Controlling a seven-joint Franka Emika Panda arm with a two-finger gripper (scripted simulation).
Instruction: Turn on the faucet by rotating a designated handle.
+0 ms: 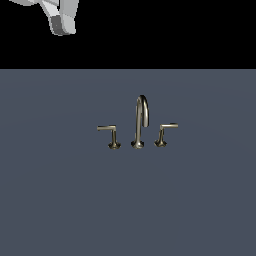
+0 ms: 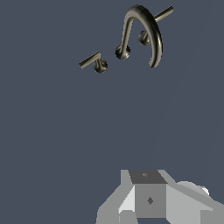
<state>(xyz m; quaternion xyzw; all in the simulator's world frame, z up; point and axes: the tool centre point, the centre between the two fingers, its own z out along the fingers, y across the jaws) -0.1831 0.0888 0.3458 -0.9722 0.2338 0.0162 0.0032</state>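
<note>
The faucet (image 1: 140, 122) stands mid-scene on the grey floor, a tall arched spout between two low levers. The handle (image 1: 107, 128) is the lever on the exterior view's left, with the longer flat bar, upright stem and round foot. The twin lever (image 1: 168, 126), with shorter bar and slanted stem, is on the right. My gripper (image 1: 63, 24) hangs high at the top left, far from the faucet and holding nothing. In the wrist view the spout (image 2: 142, 22) and both levers (image 2: 90, 60) show far beyond the gripper (image 2: 148, 199). Its jaws are not clear.
The flat grey floor (image 1: 128, 200) stretches all around the faucet. Nothing else stands on it. Black background fills the top of the exterior view.
</note>
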